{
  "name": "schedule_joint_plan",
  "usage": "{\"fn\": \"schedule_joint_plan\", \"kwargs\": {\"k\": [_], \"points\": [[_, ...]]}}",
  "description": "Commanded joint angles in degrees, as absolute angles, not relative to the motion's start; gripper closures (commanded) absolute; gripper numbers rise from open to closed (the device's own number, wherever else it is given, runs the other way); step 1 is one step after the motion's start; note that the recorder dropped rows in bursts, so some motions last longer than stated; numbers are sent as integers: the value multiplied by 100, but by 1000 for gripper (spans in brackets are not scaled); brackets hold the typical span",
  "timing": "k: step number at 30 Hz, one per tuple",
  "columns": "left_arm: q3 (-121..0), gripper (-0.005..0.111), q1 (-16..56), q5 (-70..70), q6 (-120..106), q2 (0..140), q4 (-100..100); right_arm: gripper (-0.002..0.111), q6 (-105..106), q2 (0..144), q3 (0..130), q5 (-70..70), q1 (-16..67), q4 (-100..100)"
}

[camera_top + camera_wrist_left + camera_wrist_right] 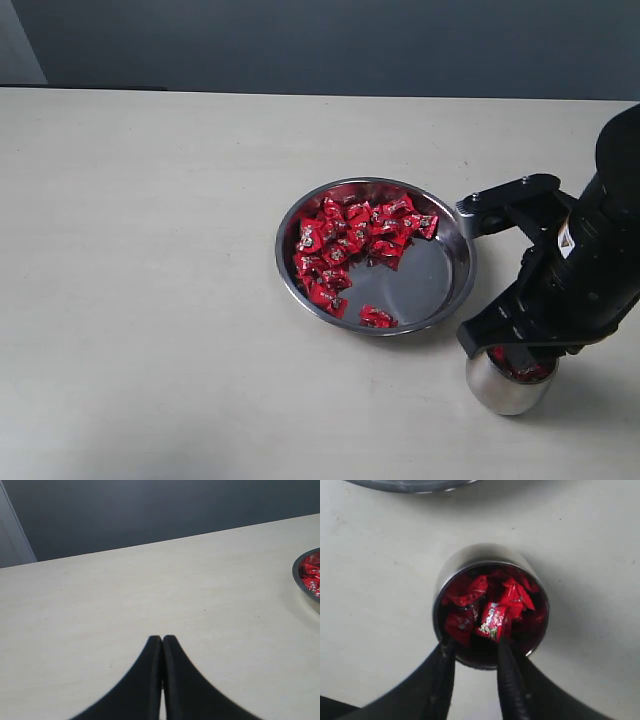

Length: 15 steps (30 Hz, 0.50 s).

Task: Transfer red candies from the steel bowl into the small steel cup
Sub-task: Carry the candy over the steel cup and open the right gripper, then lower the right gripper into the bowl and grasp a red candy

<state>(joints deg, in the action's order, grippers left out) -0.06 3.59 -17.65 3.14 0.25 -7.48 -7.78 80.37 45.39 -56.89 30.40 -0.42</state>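
My right jaws stand parted above the small steel cup (pixel 480 555), near right on the desk (pixel 150 250), with red candies (pixel 492 621) lying loose inside between the tips. The steel bowl (pixel 430 285), holding more, sits just far-left. My left jaws are pressed shut, empty.

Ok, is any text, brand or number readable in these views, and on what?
Red candies: white-silver print on the wrappers, too blurred to read.
Sticker on the right arm: too small to read.
Steel bowl, small steel cup, table: no text seen.
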Motion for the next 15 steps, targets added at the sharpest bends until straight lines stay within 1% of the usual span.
{"fn": "schedule_joint_plan", "kwargs": {"k": [1,10,15], "points": [[0,106,406,-1727,346,0,-759,78,-778,7984,4527,-5616,3031,-134],[0,106,406,-1727,346,0,-759,78,-687,8134,4885,-4558,3031,60],[0,106,406,-1727,346,0,-759,78,299,9071,5522,-3984,3031,835]]}}
